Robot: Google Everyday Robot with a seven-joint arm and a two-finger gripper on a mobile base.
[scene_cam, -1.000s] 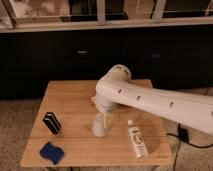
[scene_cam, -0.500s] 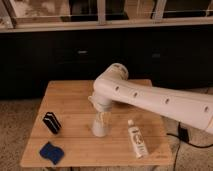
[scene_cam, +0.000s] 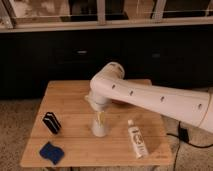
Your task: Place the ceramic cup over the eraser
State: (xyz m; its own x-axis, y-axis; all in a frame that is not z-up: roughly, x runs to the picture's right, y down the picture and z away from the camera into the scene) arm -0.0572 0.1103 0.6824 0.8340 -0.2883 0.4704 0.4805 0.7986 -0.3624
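1. The gripper (scene_cam: 101, 118) is positioned directly above the small pale grey-white ceramic cup (scene_cam: 100, 129); its grip state cannot be determined.
2. The black, white-striped rectangular eraser (scene_cam: 51, 122) is seen well apart from the gripper, leftward in view.

A table (scene_cam: 65, 95) with four small things on it and a robot arm (scene_cam: 155, 100) reaching over it.
With the ceramic cup (scene_cam: 99, 130), front of centre, as the clock's middle: the gripper (scene_cam: 100, 117) is at the cup's top, at 12 o'clock, and the arm runs off toward 3 o'clock past the table's right edge. The eraser (scene_cam: 51, 122) stands at 9 o'clock, well apart. The flat piece (scene_cam: 51, 152) lies at 8 o'clock, in front of the eraser. The tube (scene_cam: 136, 141) lies near, at 4 o'clock.
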